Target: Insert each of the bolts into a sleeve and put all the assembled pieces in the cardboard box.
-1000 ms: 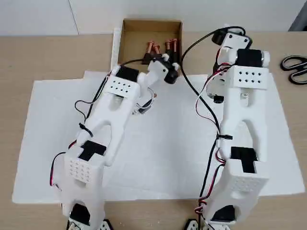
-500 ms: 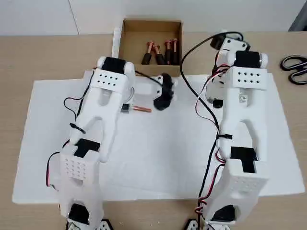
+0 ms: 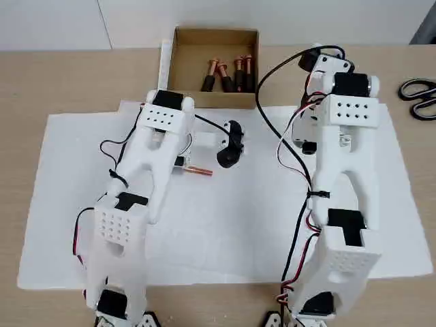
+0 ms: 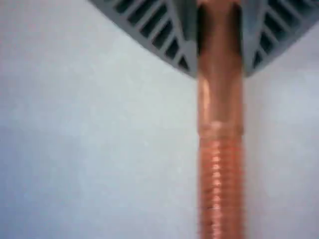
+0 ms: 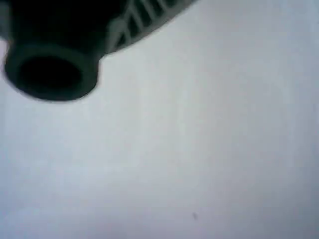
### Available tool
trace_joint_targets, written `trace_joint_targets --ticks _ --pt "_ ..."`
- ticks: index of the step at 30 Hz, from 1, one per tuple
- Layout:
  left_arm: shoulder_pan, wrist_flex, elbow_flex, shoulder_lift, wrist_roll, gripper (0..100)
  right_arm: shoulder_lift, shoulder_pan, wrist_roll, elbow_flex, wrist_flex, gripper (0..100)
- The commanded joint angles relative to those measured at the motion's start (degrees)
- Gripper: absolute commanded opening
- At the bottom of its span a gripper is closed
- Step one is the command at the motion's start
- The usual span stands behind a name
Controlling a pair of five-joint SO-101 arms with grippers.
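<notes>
- cardboard box [image 3: 175,68] at the table's far edge, four bolt-in-sleeve pieces [image 3: 228,73] inside
- left gripper [image 3: 182,163] pinching copper bolt [image 3: 199,170] over white sheet [image 3: 238,225]
- right gripper [image 3: 305,142] clamped on black sleeve [image 5: 50,74], sheet's far edge

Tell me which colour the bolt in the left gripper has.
Copper, a shiny orange-brown; the bolt shows best in the left wrist view.

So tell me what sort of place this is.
Probably a robotics workbench: two white arms at a wooden table, the left gripper holding a bolt, the right gripper a black sleeve, a cardboard box and scissors beside them.
</notes>
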Motion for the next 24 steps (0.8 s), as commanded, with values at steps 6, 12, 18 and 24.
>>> trace_joint_targets --ticks 6,12,18,24 --pt "-0.6 -0.2 -3.4 -1.0 -11.5 2 -3.8 -1.5 0.0 -0.1 0.0 0.4" --pt "-1.7 -0.1 -7.6 -0.6 -9.6 10 -3.8 -1.4 -0.1 -0.1 0.0 0.4" --pt "-1.8 0.0 -12.6 -1.1 -5.2 10 -3.8 -1.4 -0.1 -0.1 0.0 0.4" --pt "-1.8 0.0 -28.8 -1.1 17.7 10 -3.8 -1.4 -0.2 -0.1 0.0 0.4"
